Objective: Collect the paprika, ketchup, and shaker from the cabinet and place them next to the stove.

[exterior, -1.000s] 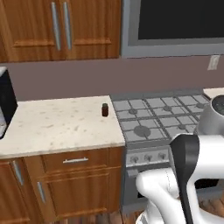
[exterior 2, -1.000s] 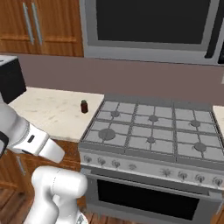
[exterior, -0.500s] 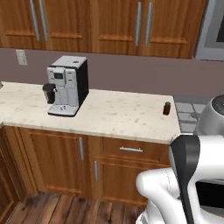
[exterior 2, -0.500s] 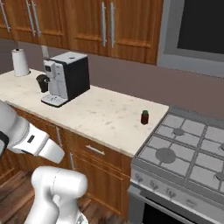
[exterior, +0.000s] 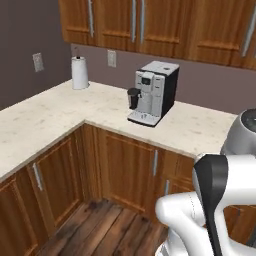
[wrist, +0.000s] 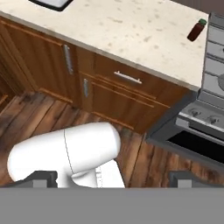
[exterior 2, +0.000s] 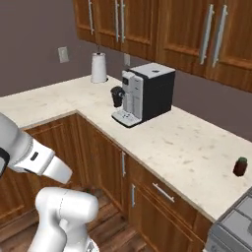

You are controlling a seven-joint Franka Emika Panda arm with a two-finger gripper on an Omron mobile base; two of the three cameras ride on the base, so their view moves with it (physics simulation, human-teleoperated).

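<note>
While the white arm (exterior: 210, 210) fills the lower right of the left base view, the rest of that frame shows a pale speckled counter (exterior: 65, 107) bending in an L from the left edge to the right. A black and silver coffee machine (exterior: 152, 92) stands at upper centre, and a white paper-towel roll (exterior: 79, 73) stands at upper left, beside two wall outlets. Brown wooden wall cabinets with long metal handles (exterior: 165, 22) run along the top, and wood floor shows at bottom centre. In the right base view, the arm rises at lower left. The coffee machine sits at upper centre and the paper-towel roll at upper left. The paprika (exterior 2: 240, 167), a squat dark-red jar with a green lid, stands upright on the counter at the right edge, well apart from the machine. Just below it, at the lower right corner, a grey corner of the stove (exterior 2: 236, 231) shows. In the hand view, the paprika appears tilted at upper right, on the counter just beside the stove's edge along the right side. The stove's knobs and dark oven door show at lower right, and drawers and doors with metal handles cross the middle. The gripper (wrist: 112, 180) shows its two dark finger tips (wrist: 41, 178) far apart at the bottom corners: the jaws are spread wide with nothing between them.
</note>
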